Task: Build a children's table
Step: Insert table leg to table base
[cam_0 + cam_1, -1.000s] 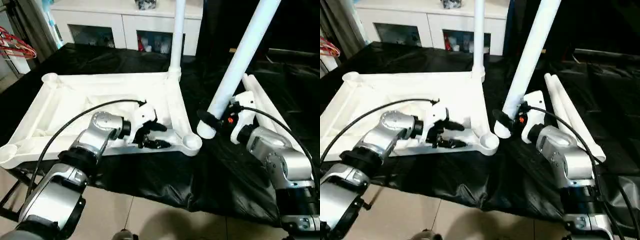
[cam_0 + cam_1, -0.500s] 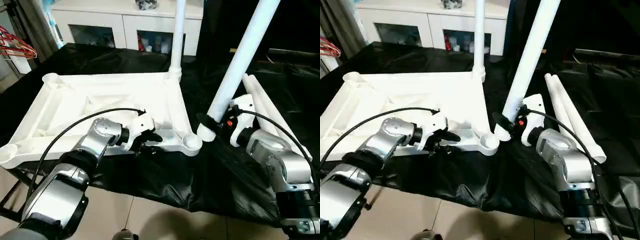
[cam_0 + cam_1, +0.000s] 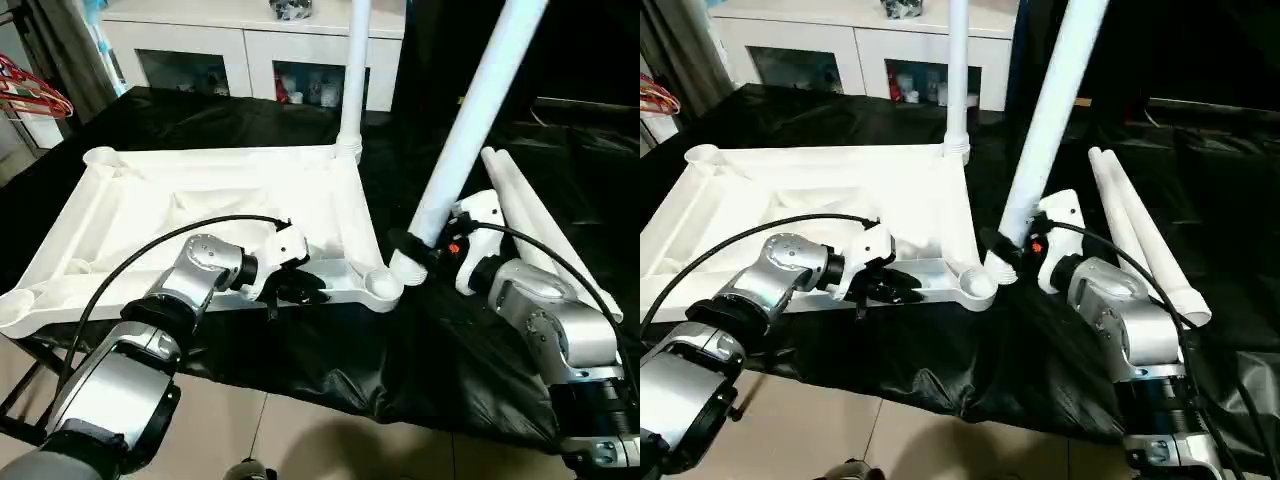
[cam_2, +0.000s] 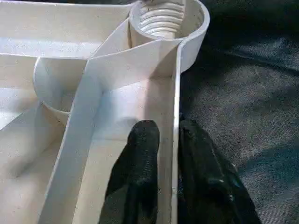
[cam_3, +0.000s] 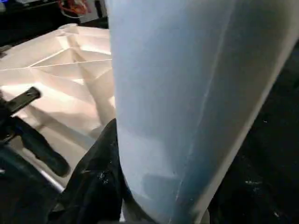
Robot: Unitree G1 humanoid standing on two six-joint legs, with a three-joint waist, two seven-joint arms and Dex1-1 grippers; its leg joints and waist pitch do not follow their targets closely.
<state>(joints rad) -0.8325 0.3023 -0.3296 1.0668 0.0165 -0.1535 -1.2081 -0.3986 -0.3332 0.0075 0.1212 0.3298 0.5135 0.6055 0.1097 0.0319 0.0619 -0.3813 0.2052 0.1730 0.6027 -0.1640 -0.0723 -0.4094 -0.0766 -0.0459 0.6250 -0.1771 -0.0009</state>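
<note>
Here the white table top [image 3: 200, 215] lies underside up on the black-covered desk [image 3: 330, 350], one leg [image 3: 352, 70] standing upright in its far corner socket, and the left claw [image 4: 169, 154] pinches the near rim wall just short of the empty near socket [image 4: 163, 18], one finger [image 4: 140, 158] inside the rim and one outside. Since the earlier frames this claw has narrowed from spread fingers onto the rim. The right claw [image 3: 428, 250] clasps a second leg [image 3: 470, 120], tilted, its lower end apparently just beside that socket; two spare legs [image 3: 540, 225] lie beyond.
</note>
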